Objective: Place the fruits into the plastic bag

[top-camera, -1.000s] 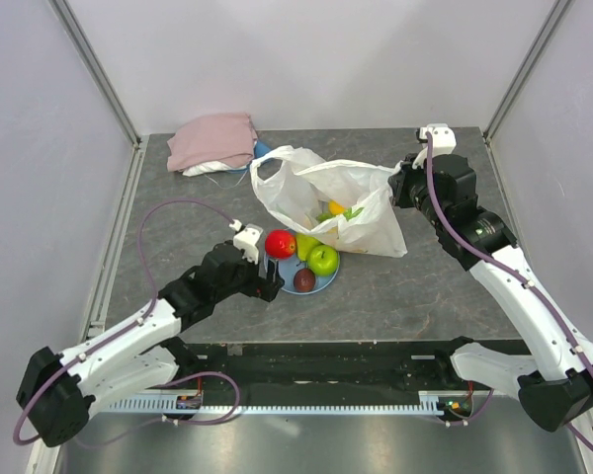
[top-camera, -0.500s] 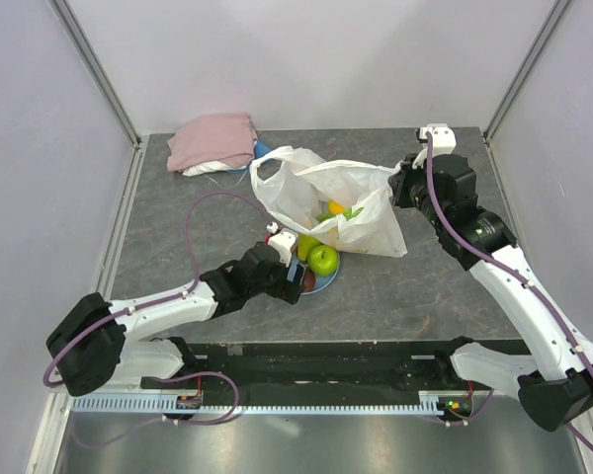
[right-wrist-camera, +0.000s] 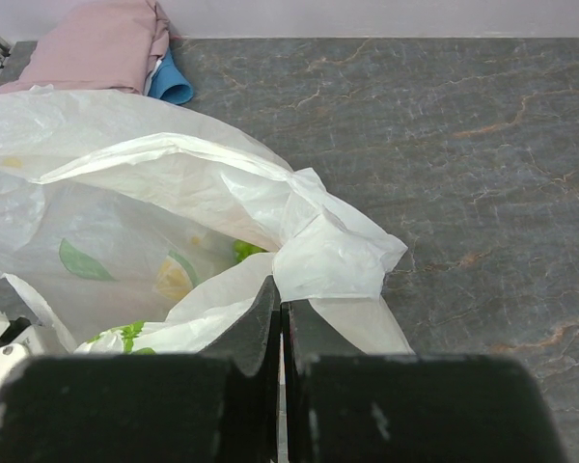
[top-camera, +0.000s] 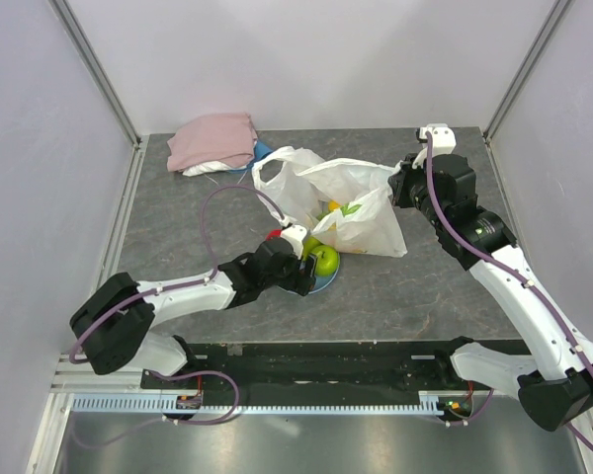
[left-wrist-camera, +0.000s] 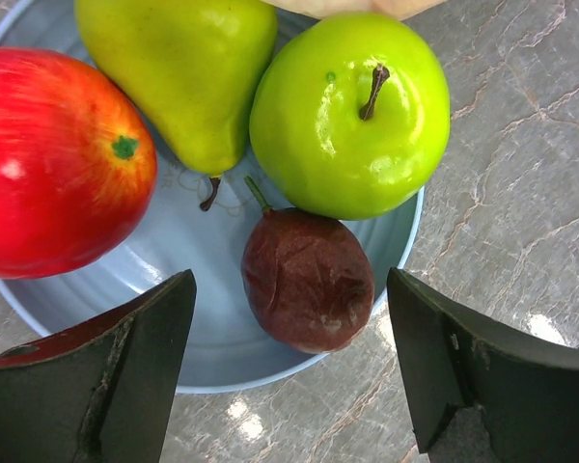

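Now, plate (left-wrist-camera: 201, 323) bearing four fruits (left-wrist-camera: 343, 116), bag (right-wrist-camera: 164, 203) part-filled

Bright even overhead light; soft shadows; glare spots on green apple (left-wrist-camera: 347, 116).

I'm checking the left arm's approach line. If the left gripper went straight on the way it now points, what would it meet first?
Most likely the small dark brown-red fruit, centred between the open jaws of the left gripper, on the blue plate; the gap to it is unclear.
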`<state>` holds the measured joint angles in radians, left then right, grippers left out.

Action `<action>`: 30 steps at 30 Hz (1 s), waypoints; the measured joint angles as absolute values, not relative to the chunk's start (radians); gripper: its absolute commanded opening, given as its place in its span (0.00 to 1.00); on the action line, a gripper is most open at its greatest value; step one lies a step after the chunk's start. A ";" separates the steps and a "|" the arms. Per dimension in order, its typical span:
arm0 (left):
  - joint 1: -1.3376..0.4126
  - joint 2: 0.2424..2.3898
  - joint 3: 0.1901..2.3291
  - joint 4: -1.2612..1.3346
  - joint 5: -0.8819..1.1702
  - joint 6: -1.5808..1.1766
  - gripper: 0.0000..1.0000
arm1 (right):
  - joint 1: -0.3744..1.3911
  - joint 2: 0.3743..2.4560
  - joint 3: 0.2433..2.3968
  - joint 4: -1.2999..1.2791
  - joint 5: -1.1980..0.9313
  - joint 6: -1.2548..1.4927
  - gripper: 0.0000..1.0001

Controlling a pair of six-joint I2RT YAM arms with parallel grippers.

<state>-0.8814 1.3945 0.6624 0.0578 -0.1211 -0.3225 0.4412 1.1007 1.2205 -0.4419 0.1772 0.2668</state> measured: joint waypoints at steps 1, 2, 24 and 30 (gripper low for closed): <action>-0.881 1.400 0.663 0.059 -0.120 -0.325 0.85 | 0.441 1.101 1.221 -0.442 0.178 0.267 0.00; -0.881 1.405 0.664 0.060 -0.120 -0.326 0.84 | 0.441 1.101 1.221 -0.442 0.177 0.267 0.00; -0.882 1.490 0.676 0.091 -0.072 -0.358 0.58 | 0.441 1.101 1.219 -0.442 0.177 0.270 0.00; -0.882 1.489 0.676 0.091 -0.070 -0.359 0.58 | 0.441 1.101 1.217 -0.442 0.177 0.270 0.00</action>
<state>-0.8822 1.4895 0.6762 0.0914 -0.0700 -0.3588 0.4408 1.1007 1.2175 -0.4423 0.1772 0.2695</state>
